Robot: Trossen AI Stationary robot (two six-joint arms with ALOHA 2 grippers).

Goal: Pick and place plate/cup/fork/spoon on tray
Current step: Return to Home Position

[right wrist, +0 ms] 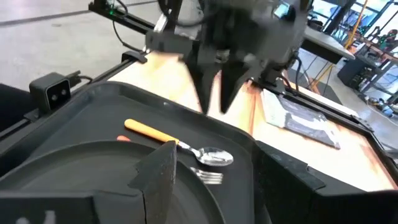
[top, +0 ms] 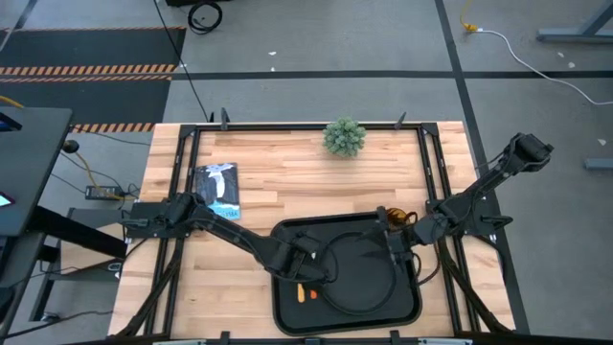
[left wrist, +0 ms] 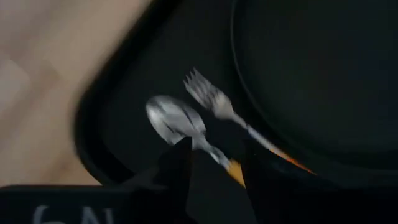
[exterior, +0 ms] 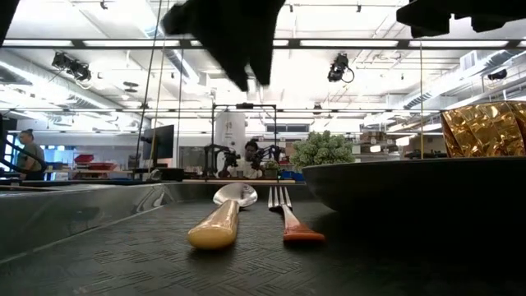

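Fingers (right wrist: pixel 214 93) of the left gripper (right wrist: pixel 214 106) hover apart, blurred, above the spoon (right wrist: pixel 180 144).

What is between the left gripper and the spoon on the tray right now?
Nothing visible. The left gripper hangs open and empty above the tray, with clear air down to the spoon. The fork lies beside the spoon on the side toward the plate, not between them.

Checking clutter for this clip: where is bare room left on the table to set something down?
Bare wood lies between the plant and the tray, and between the blue packet and the plant. The tray is crowded: the plate, spoon and fork fill it, with both arms above it.
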